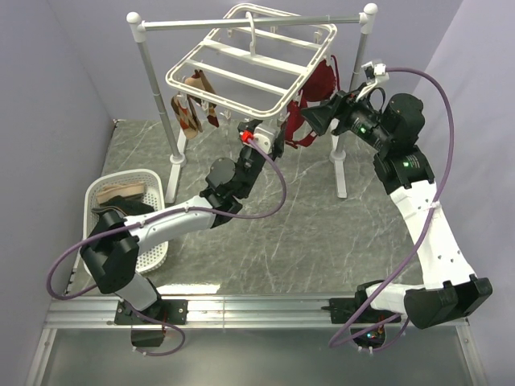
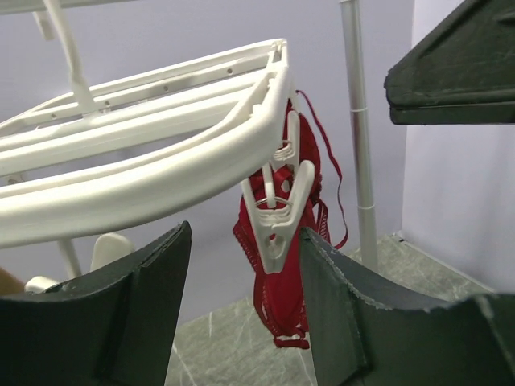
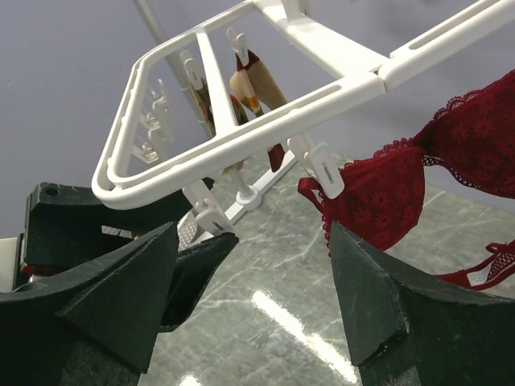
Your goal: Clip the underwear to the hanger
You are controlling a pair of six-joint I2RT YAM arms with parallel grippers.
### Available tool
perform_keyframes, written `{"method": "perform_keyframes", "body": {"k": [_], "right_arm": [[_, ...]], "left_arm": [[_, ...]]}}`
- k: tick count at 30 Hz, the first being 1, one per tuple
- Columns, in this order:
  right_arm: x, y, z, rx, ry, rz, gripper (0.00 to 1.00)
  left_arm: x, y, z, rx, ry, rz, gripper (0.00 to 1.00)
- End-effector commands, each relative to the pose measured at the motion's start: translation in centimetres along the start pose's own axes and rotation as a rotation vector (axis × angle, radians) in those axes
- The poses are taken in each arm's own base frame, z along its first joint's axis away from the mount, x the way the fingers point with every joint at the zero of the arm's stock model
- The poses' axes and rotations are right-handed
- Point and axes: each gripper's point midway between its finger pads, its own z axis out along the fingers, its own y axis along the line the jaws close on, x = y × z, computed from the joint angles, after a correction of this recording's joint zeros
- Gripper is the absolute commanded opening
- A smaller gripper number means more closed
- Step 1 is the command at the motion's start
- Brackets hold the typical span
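Observation:
The white hanger (image 1: 249,68) hangs by its hook from the rail; it also shows in the left wrist view (image 2: 145,153) and the right wrist view (image 3: 241,137). My left gripper (image 1: 269,138) is open and empty just under its near right corner, its jaws (image 2: 245,233) on either side of a dangling white clip (image 2: 278,217), not touching it. My right gripper (image 1: 316,119) is open and empty (image 3: 253,237), facing the same corner from the right. A dark garment (image 1: 121,211), possibly the underwear, lies in the basket. Neither gripper holds any fabric.
A dark red bra (image 1: 310,100) is clipped at the hanger's right side. A tan-and-red argyle garment (image 1: 193,108) hangs at its left. The white two-post rail stand (image 1: 346,153) holds the hanger. A white basket (image 1: 157,241) stands at the left.

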Motion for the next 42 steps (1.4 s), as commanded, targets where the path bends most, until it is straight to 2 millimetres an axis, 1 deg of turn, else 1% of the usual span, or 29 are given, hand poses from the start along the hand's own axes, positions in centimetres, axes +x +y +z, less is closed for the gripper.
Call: {"method": "perform_keyframes", "body": {"k": [1, 6, 7, 8, 9, 10, 14, 17, 19, 22, 23, 24, 29, 30, 31, 32, 33, 35, 40, 41, 42], "right_arm": [[-1.5, 1.4, -0.5, -0.055, -0.026, -0.009, 0.82], [-1.1, 1.1, -0.6, -0.068, -0.022, -0.016, 0.82], [-1.1, 1.0, -0.6, -0.069, -0.020, -0.017, 0.82], [-1.0, 1.1, -0.7, -0.083, -0.016, -0.018, 0.82], [-1.0, 0.8, -0.7, -0.082, -0.013, -0.019, 0.82], [-1.0, 0.8, -0.6, -0.086, -0.011, -0.021, 0.82], [-0.8, 0.3, -0.6, -0.103, -0.006, -0.025, 0.83], [-0.8, 0.7, -0.5, -0.139, -0.003, -0.028, 0.81], [-0.9, 1.4, -0.4, -0.173, -0.002, -0.015, 0.76], [-0.8, 1.5, 0.2, -0.182, 0.006, 0.010, 0.73], [-0.7, 1.9, 0.4, -0.195, 0.012, 0.014, 0.72], [-0.6, 1.8, 0.6, -0.195, 0.016, 0.020, 0.71], [-0.1, 2.7, 1.5, -0.232, 0.009, 0.007, 0.66], [0.1, 2.8, 1.6, -0.236, 0.015, 0.014, 0.64], [-0.3, 3.0, 1.7, -0.252, 0.000, 0.003, 0.63], [-0.2, 3.2, 1.8, -0.268, 0.007, 0.005, 0.61], [-0.1, 3.4, 1.8, -0.283, 0.011, 0.006, 0.59], [0.2, 3.9, 1.7, -0.318, 0.025, 0.003, 0.57], [1.1, 4.3, 1.3, -0.359, 0.044, -0.023, 0.56], [1.3, 4.3, 1.4, -0.364, 0.047, -0.029, 0.56], [1.5, 4.1, 1.5, -0.360, 0.047, -0.048, 0.59]], "left_arm": [[-3.2, -0.3, 1.1, 0.017, -0.118, -0.044, 0.61], [-3.4, -0.8, 1.3, 0.045, -0.136, -0.040, 0.57], [-3.7, -1.0, 1.4, 0.060, -0.145, -0.039, 0.55], [-3.4, -1.3, 1.3, 0.078, -0.132, -0.036, 0.53], [-3.9, -1.2, 1.3, 0.086, -0.138, -0.046, 0.49], [-4.1, -1.6, 1.1, 0.119, -0.142, -0.051, 0.47], [-4.5, -1.5, 0.6, 0.174, -0.122, -0.086, 0.42], [-4.6, -1.4, 0.3, 0.197, -0.109, -0.097, 0.38], [-4.7, -1.2, 0.3, 0.202, -0.103, -0.106, 0.36], [-4.8, -1.2, 0.3, 0.216, -0.099, -0.107, 0.34], [-4.9, -1.3, 0.3, 0.225, -0.097, -0.112, 0.32], [-5.1, -1.2, 0.3, 0.236, -0.099, -0.120, 0.32], [-4.8, -1.2, 0.3, 0.257, -0.079, -0.138, 0.29], [-4.8, -1.1, 0.3, 0.256, -0.076, -0.149, 0.29], [-4.7, -1.0, 0.2, 0.256, -0.072, -0.152, 0.29], [-4.7, -1.2, 0.2, 0.270, -0.067, -0.155, 0.29], [-4.7, -1.1, 0.3, 0.269, -0.067, -0.164, 0.29], [-4.7, -1.2, 0.2, 0.281, -0.064, -0.175, 0.28], [-4.6, -0.9, 0.2, 0.303, -0.047, -0.215, 0.29], [-4.8, -1.0, 0.1, 0.315, -0.048, -0.220, 0.30], [-4.9, -0.9, 0.2, 0.321, -0.043, -0.251, 0.30]]}}
